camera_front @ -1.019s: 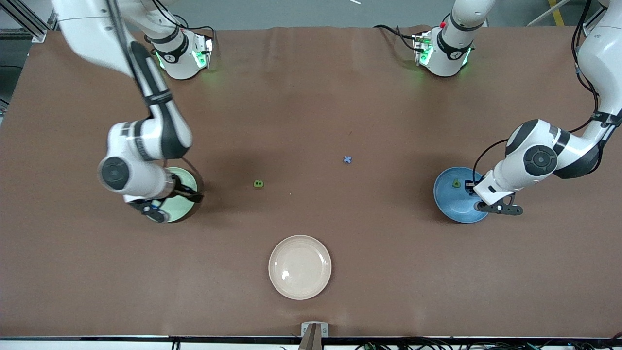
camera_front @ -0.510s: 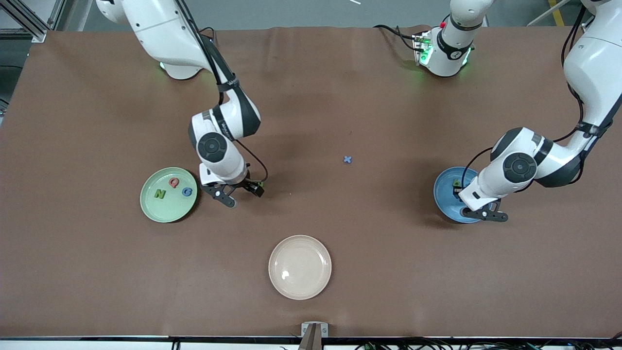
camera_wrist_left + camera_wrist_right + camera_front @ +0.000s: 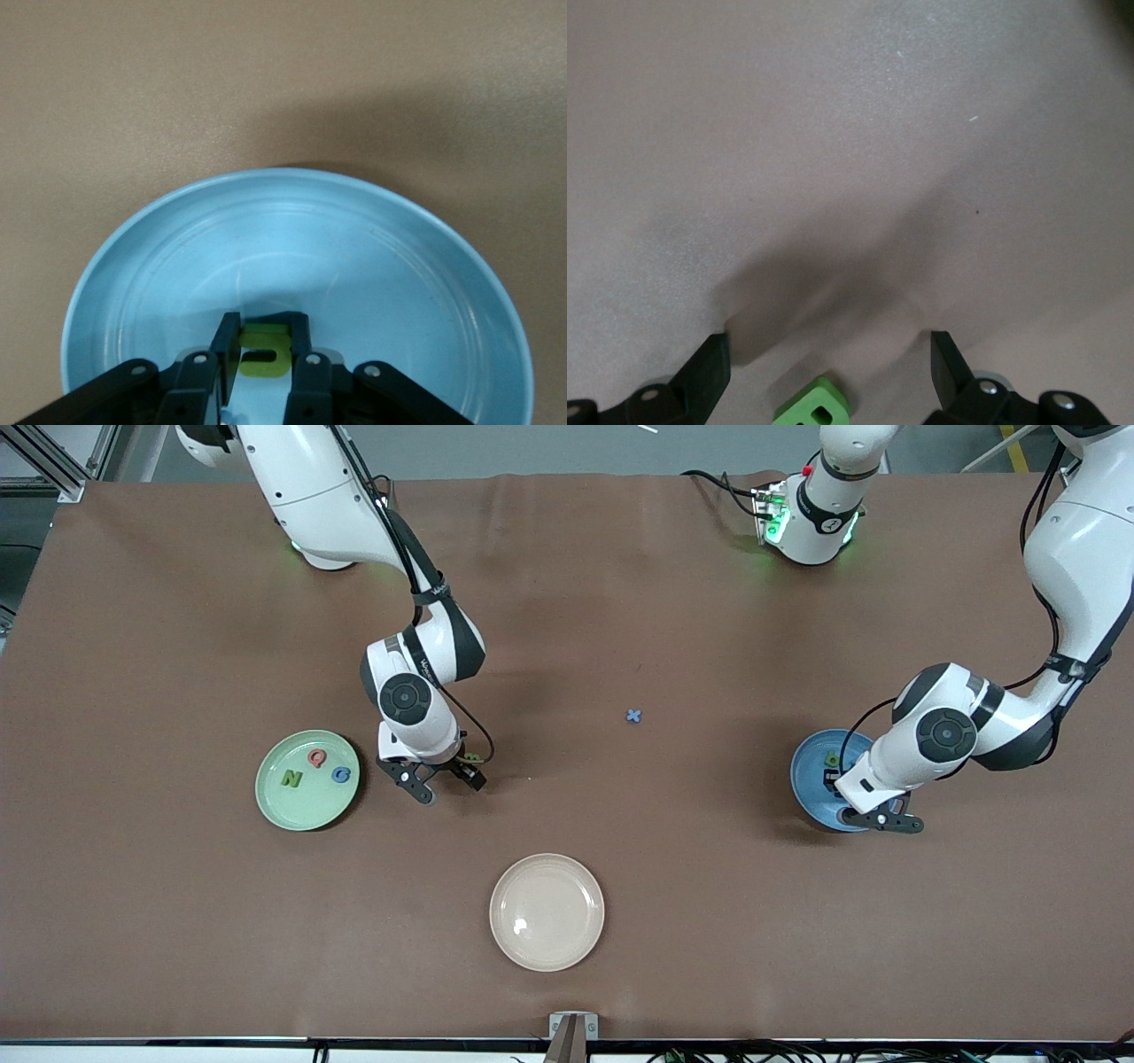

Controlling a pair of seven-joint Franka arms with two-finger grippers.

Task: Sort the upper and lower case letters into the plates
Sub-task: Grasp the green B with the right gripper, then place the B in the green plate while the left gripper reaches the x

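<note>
Right gripper (image 3: 828, 372) stands wide open over green B (image 3: 813, 407) at frame centre-left, while left gripper (image 3: 263, 354) pinches a green letter (image 3: 265, 351) over the blue plate (image 3: 177, 266).

Right gripper (image 3: 830, 376): fingers (image 3: 709, 376) spread wide above brown table surface (image 3: 833, 133). Green letter block (image 3: 813, 405) lies between them.

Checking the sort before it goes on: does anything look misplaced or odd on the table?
Nothing stands out. The pale green plate holds N, Q and G lying flat. The left end effector, shut on a green letter, is over the blue plate. The right end effector is open around the green B. The blue x waits unsorted.
</note>
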